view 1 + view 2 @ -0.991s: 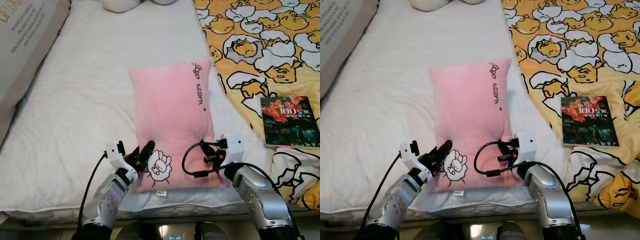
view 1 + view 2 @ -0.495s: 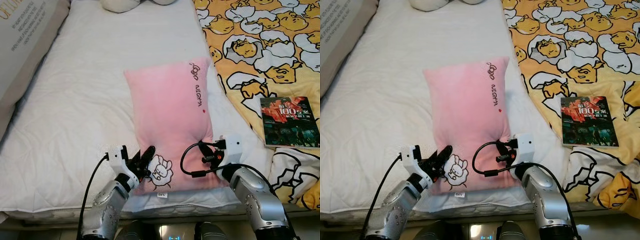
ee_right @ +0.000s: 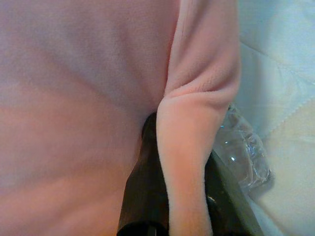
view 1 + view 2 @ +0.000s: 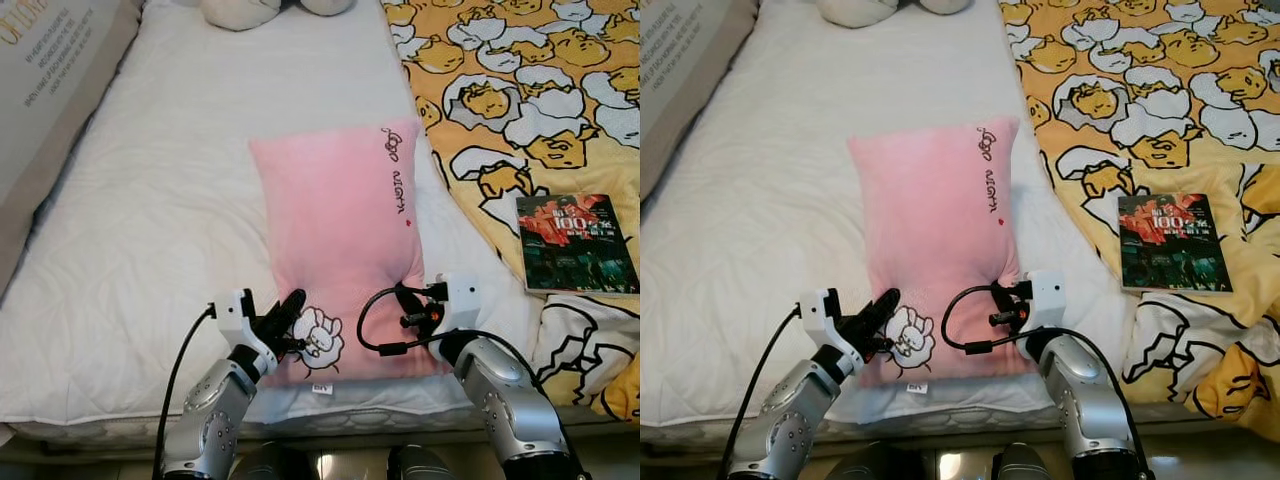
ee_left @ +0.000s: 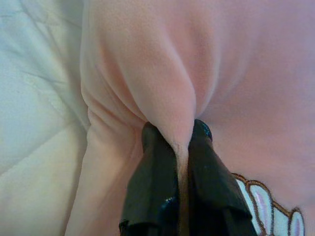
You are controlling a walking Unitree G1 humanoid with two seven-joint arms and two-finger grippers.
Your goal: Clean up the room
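A pink pillow (image 4: 340,235) with dark stitched lettering and a white bunny patch lies lengthwise on the white mattress (image 4: 150,230). My left gripper (image 4: 291,306) is shut on a pinched fold of its near left corner (image 5: 174,118), beside the bunny patch. On the near right edge my right gripper (image 4: 403,298) is shut on another fold of the pink pillow (image 3: 189,128). A clear plastic object (image 3: 241,147) peeks out beside that fold in the right wrist view.
A yellow cartoon-print duvet (image 4: 520,80) covers the bed's right side, with a dark-covered book (image 4: 575,243) on it. White plush toys (image 4: 240,10) sit at the head of the bed. A beige printed cushion (image 4: 50,70) leans along the left edge.
The pillow's far end swung left during the first half second and has held since. Both grippers stay clamped on its near corners. The camera has tilted slightly.
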